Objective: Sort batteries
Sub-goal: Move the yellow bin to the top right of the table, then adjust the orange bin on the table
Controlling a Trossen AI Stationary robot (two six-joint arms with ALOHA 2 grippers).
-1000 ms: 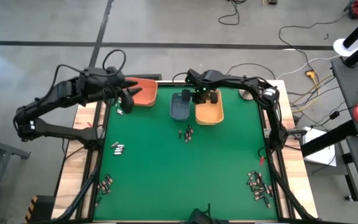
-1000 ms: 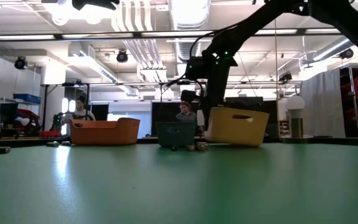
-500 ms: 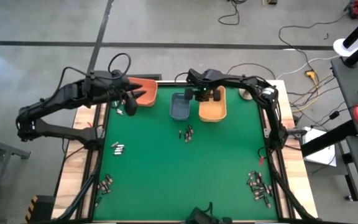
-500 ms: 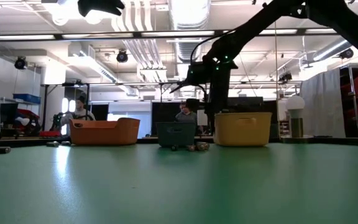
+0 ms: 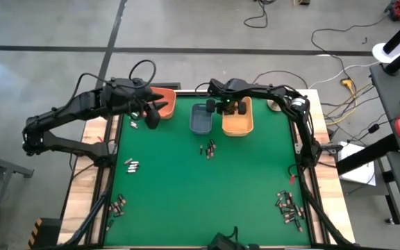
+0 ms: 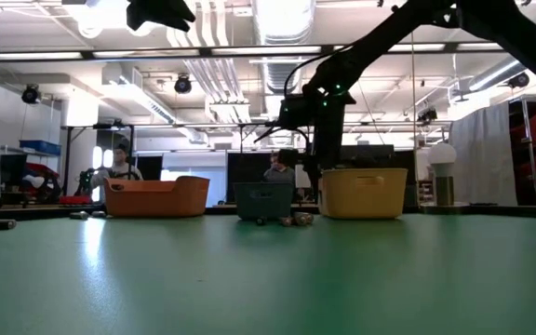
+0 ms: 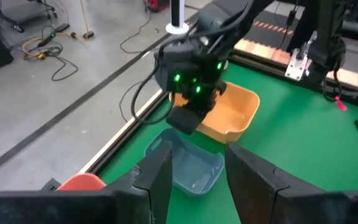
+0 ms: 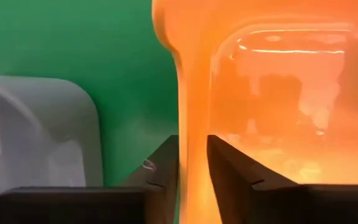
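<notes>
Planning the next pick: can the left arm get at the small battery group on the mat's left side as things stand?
Probably yes. The left gripper hangs open above the mat beside the orange bin, holding nothing. The battery group lies in the open on the mat with nothing over it; the right gripper is occupied at the yellow-orange bin.

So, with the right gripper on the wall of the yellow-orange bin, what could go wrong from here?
1. The right gripper clamps one wall of the yellow-orange bin; lifting by that one wall could tilt the bin.
2. The blue-grey bin stands right beside it, so a sideways pull may knock it.
3. A few batteries lie just in front of both bins; a dragged bin might scatter them.
</notes>
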